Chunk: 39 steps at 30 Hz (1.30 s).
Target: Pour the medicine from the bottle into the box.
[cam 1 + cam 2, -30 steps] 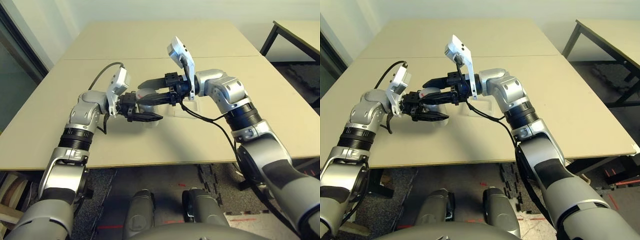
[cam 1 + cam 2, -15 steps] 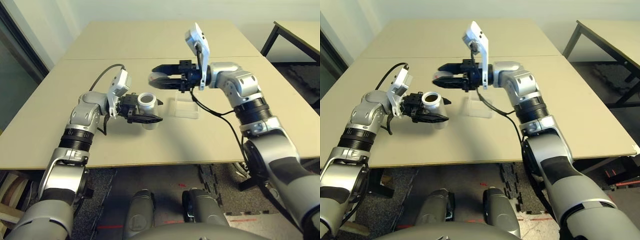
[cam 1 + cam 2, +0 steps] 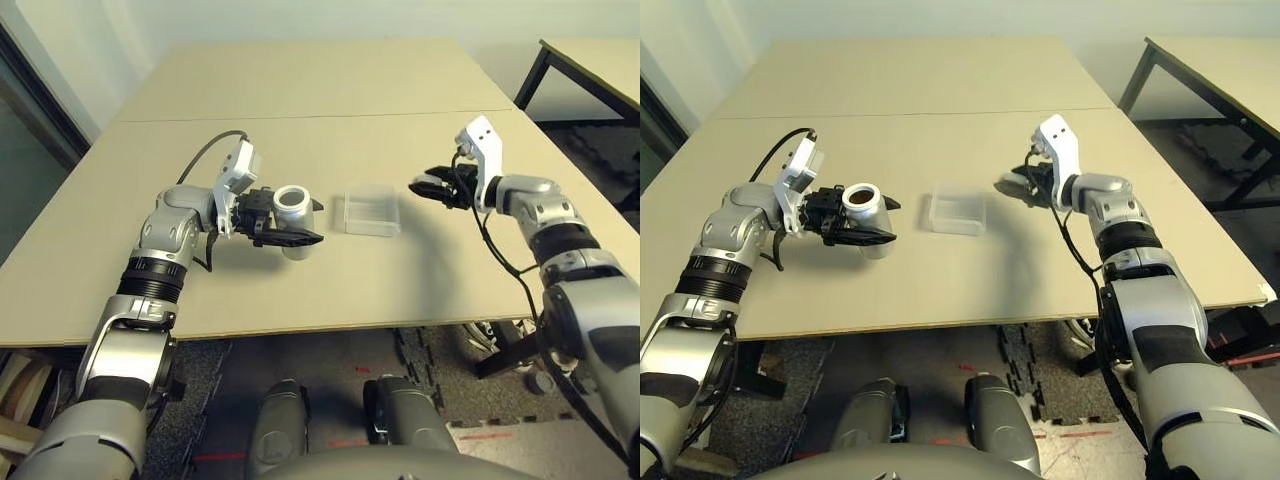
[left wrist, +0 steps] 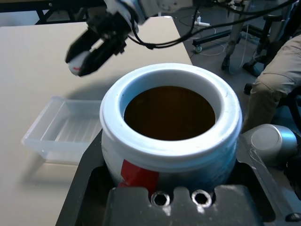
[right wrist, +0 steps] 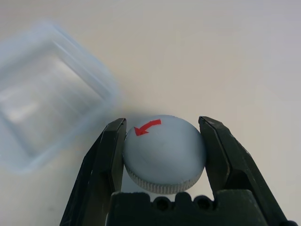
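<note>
Swung out past the box toward the robot's right side, the right tool (image 3: 415,187) has carried the cap (image 5: 164,146) away from the bottle (image 3: 294,222) since half a second ago, while the left tool (image 3: 319,222) has stayed where it was.

A red curved arrow (image 5: 148,127) marks the top of the cap, above a finely ridged edge. On the bottle's side, just under the white rim (image 4: 171,148), a red mark (image 4: 137,175) shows in part, too little of it to read.

The right tool is clamped on the cap, one black finger against each side. The left tool is clamped around the bottle, whose open mouth faces up and looks dark brown inside; whether its base touches the desk (image 3: 230,90), I cannot tell.

Between the two tools, the clear box (image 3: 371,212) rests open on the desk, near the bottle but apart from it. A black cable (image 3: 495,245) hangs along the right arm. Beyond the desk, to the robot's right, stands another table (image 3: 605,72), and a seated person's trousered leg (image 4: 275,84) shows near some chairs.
</note>
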{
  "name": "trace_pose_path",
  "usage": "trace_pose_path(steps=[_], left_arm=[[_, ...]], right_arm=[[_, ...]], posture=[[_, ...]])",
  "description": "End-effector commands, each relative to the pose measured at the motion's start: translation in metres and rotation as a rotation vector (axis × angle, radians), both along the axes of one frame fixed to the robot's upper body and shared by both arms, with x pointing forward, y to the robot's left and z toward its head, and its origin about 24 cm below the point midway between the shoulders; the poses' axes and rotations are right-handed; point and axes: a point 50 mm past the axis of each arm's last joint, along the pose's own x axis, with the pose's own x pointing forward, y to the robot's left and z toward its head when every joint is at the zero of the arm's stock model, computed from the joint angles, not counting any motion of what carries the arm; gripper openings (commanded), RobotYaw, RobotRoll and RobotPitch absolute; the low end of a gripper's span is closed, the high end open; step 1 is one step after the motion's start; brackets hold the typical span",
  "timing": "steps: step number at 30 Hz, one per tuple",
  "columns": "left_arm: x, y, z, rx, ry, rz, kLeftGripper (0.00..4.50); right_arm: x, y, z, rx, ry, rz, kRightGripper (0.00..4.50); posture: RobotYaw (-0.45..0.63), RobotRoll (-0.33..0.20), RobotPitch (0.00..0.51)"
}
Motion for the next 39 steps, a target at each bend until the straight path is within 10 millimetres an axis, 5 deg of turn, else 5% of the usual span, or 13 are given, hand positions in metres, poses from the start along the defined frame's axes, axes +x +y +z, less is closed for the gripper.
trace_pose_path(steps=[1,6,12,26,39], left_arm=[[0.003,-0.002,0.004,0.011,-0.016,-0.001,2.85],[0.003,-0.002,0.004,0.010,-0.020,0.005,2.85],[0.004,-0.002,0.003,0.013,-0.023,0.017,2.85],[0.035,-0.009,0.009,0.132,-0.235,0.212,2.85],[0.075,-0.041,0.040,0.379,-0.820,0.473,2.85]], right_arm=[[-0.003,-0.003,-0.011,-0.013,0.019,-0.026,2.59],[-0.006,-0.004,-0.020,-0.022,0.045,-0.047,2.59],[-0.008,-0.007,-0.022,-0.024,0.060,-0.045,4.50],[-0.017,-0.016,0.020,0.047,0.039,0.270,4.50],[-0.041,0.010,0.056,0.089,-0.047,0.447,4.50]], posture=[[0.00,0.000,0.024],[0.00,0.000,0.024],[0.00,0.000,0.024],[-0.03,0.000,0.028],[-0.06,0.000,0.030]])
